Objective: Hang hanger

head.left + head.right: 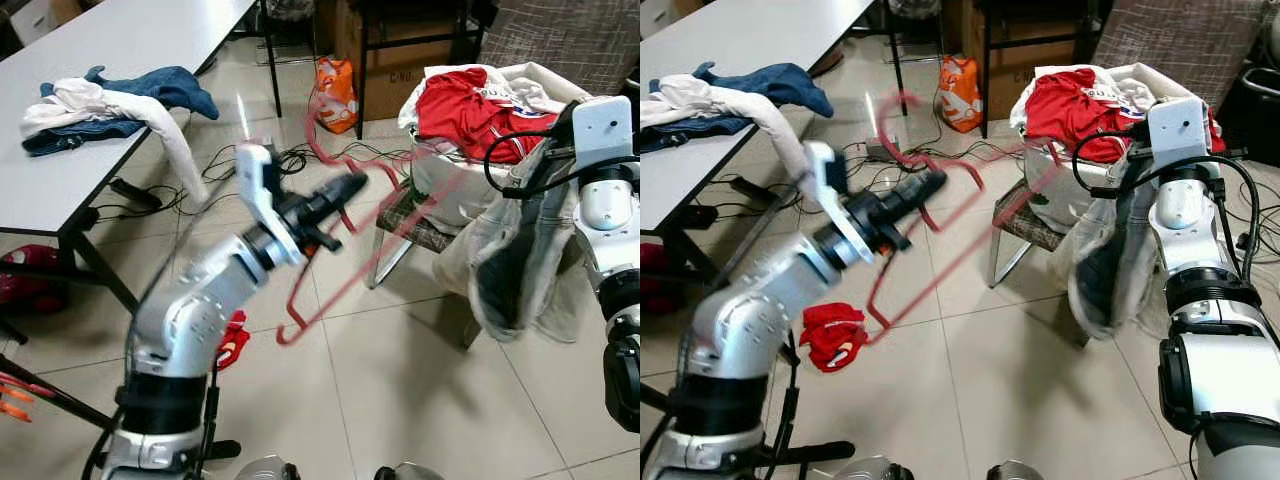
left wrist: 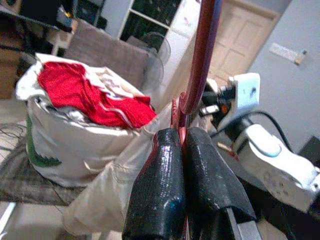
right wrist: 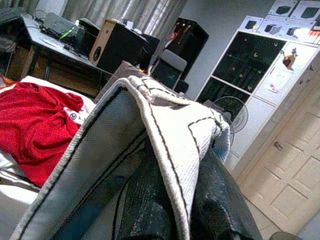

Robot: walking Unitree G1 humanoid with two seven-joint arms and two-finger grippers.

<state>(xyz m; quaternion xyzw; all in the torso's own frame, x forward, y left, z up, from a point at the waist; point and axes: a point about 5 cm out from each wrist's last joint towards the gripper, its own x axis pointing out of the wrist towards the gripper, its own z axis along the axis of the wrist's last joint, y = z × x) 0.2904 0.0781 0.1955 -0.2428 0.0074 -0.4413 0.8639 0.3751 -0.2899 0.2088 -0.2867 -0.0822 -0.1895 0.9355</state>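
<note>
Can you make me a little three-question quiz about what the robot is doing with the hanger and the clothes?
1. True or false: the left gripper is shut on the red hanger.
2. What does the right gripper hold? A) a blue towel B) the pale grey garment C) an orange bag
3. Fill in: the red shirt lies on top of the white ____ of clothes on the stool.

Key: 1 true; 2 B; 3 bag
</note>
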